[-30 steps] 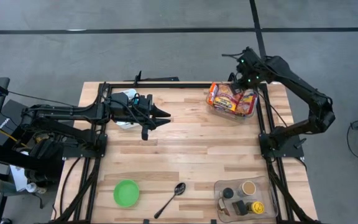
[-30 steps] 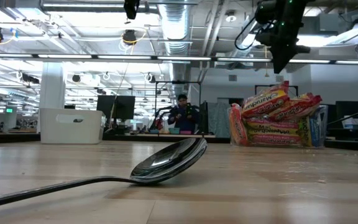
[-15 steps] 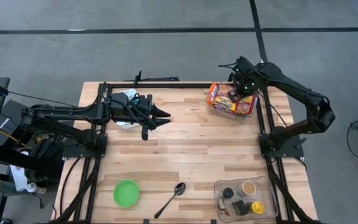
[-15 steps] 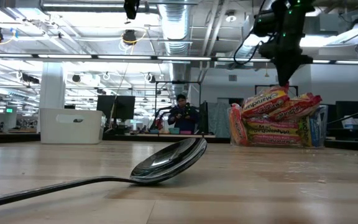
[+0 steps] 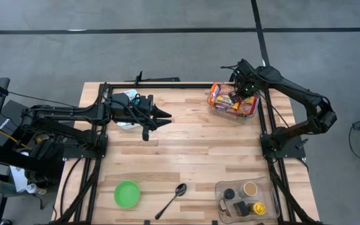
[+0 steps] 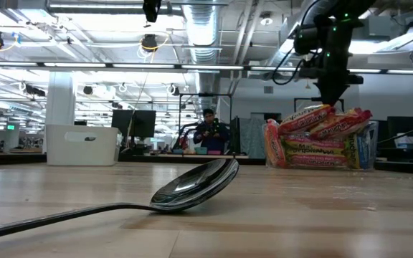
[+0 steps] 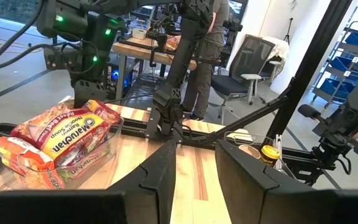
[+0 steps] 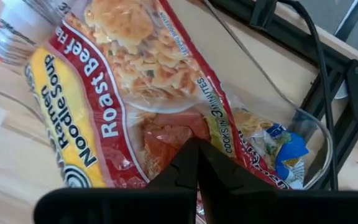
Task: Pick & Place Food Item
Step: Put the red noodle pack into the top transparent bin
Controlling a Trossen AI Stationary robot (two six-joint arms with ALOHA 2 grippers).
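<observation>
Several red and yellow ramen noodle packets lie stacked in a clear plastic container at the table's far right. My right gripper is shut and points steeply down onto the top packet; the low view shows its tip on the stack. My left gripper hovers level over the table's far left half, open, with nothing between its fingers. My right gripper presses its shut fingertips down on the top packet's printed face, about its middle, coming steeply from above. The packet stays on the stack in the container, and the stack looks flattened under the tip.
A green bowl and a metal spoon lie near the front edge. A clear tray with small jars stands at the front right. Black frame rails run beside the container. A person stands in the room behind.
My right gripper has come down onto the packets, still shut. The raised top packets have sunk and lie flatter in the container.
</observation>
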